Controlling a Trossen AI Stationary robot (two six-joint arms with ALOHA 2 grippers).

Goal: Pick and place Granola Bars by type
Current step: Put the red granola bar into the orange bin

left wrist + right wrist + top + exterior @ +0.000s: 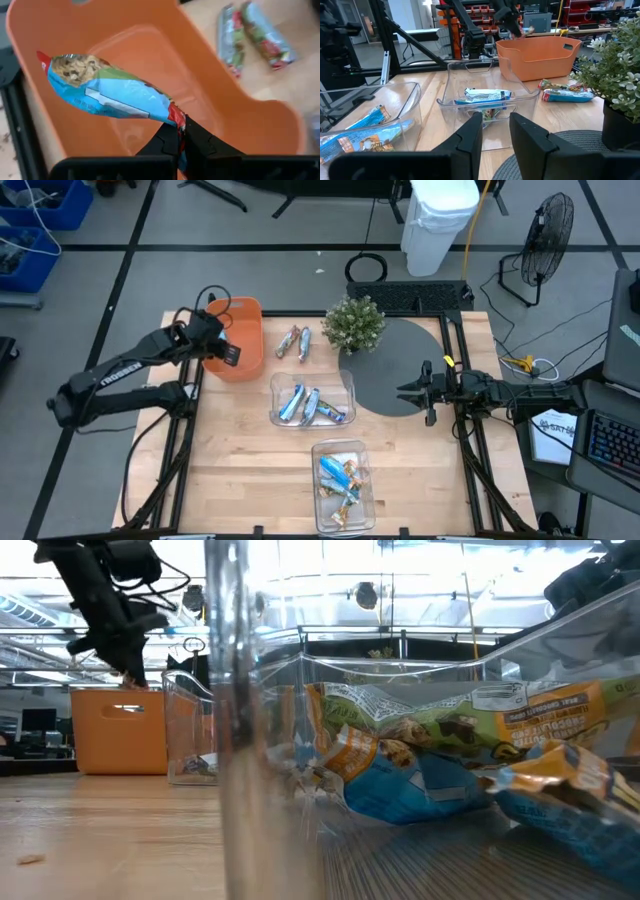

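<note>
Now | left gripper (181, 131) clamped on blue granola bar (107, 90) above orange bin (220, 110) | right gripper (495, 125) parted, empty

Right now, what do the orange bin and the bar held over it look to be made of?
Orange bin: looks like moulded plastic, smooth with a soft sheen and rounded walls. Bar in the left gripper: thin printed wrapper, probably foil or film, glossy and creased.
</note>
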